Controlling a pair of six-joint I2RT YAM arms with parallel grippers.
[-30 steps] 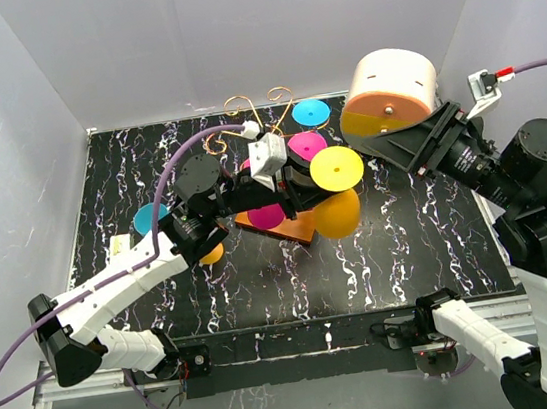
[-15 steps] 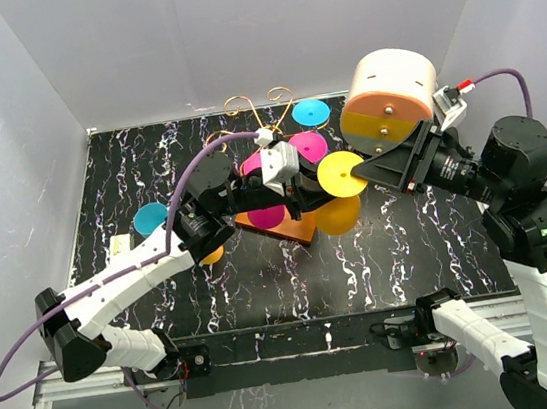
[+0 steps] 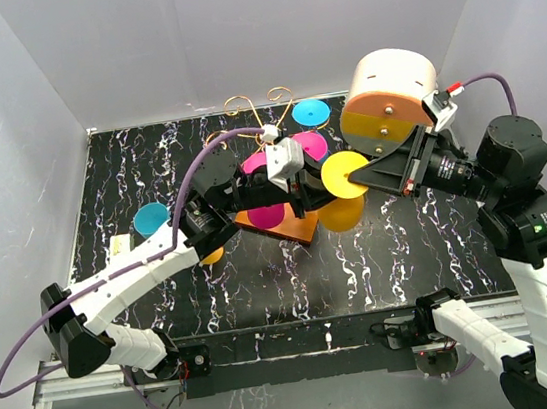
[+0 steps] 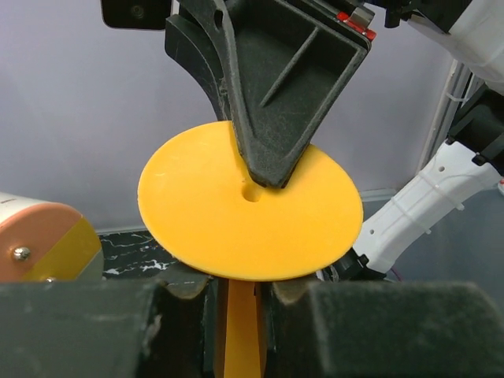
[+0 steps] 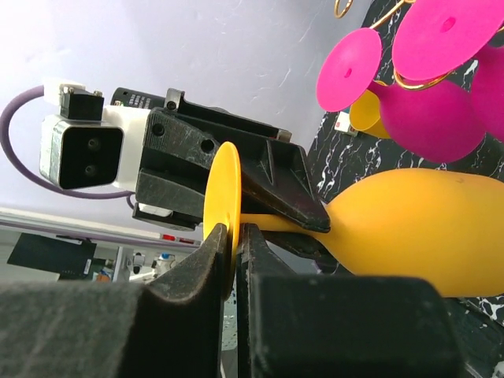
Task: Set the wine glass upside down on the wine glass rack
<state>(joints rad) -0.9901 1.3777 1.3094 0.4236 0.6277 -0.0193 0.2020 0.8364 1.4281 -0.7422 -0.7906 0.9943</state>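
The yellow wine glass (image 3: pixel 345 175) hangs upside down above the mat, foot up and bowl (image 5: pixel 417 228) down. My left gripper (image 4: pixel 240 315) is shut on its stem, just below the round foot (image 4: pixel 250 213). My right gripper (image 5: pixel 236 236) is shut on the rim of that foot, one finger on each face. In the top view the two grippers meet at the glass, left (image 3: pixel 304 192) and right (image 3: pixel 363 181). The wine glass rack (image 3: pixel 256 106) shows gold scroll arms and an orange-brown base (image 3: pixel 297 228) right behind and below the glass.
Two pink glasses (image 3: pixel 306 146) (image 3: pixel 267 215) hang at the rack. A blue glass (image 3: pixel 311 112) stands at the back, another blue one (image 3: pixel 150 218) at the left, with a small orange one (image 3: pixel 212 255) near it. A cream cylinder (image 3: pixel 390 93) with an orange face sits at the back right.
My right gripper came in from the right and closed on the yellow foot. The left arm, still gripping the stem, shifted the glass slightly right toward it.
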